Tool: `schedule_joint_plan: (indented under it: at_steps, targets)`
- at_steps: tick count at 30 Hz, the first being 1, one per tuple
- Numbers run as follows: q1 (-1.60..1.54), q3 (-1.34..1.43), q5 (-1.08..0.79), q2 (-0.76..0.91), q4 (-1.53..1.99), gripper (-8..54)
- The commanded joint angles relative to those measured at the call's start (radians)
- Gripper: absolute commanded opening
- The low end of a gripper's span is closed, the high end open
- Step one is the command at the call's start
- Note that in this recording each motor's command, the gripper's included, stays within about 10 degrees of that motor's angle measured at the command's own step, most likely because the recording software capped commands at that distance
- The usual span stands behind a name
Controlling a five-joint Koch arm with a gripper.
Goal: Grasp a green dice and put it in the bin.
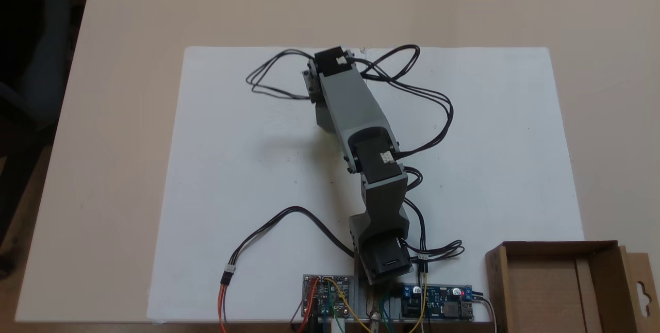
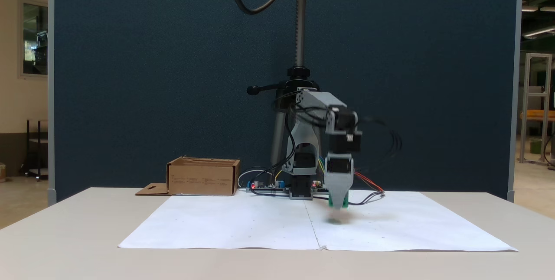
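Nearest in the side-on fixed view lies the pale, matte surface point(image 2: 86, 245), carrying a white paper sheet point(image 2: 243, 228) with a crease down its middle, probably laid as a plain backdrop. Above the sheet's right half the claw point(image 2: 337, 204) points straight down, its grey plastic jaws pressed onto the green dice point(image 2: 337, 203), of which a bright green sliver shows at the tip. The cube hangs just clear of the paper over a faint shadow, so it looks gripped and lifted for carrying. The picture is blurred there, and no pips can be made out. Farther back stand the arm's base and bare circuit boards point(image 2: 264, 186) with coloured wires. To the far left sits the bin point(image 2: 203, 178), a low box of brown corrugated cardboard, its flap lying flat outward, open on top to receive the cube.
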Motion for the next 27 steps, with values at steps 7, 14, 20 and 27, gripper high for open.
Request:
schedule_joint_plan:
  at_steps: [7, 14, 20, 27]
  targets:
    - [0.014, -0.573, 0.055, 0.020, 0.483, 11.5]
    - [0.029, -0.675, 0.034, 0.018, 0.552, 11.5]
    - [0.166, -0.672, -0.058, 0.021, 0.552, 11.5]
    - [0.558, -0.670, -0.252, 0.069, 0.545, 11.5]
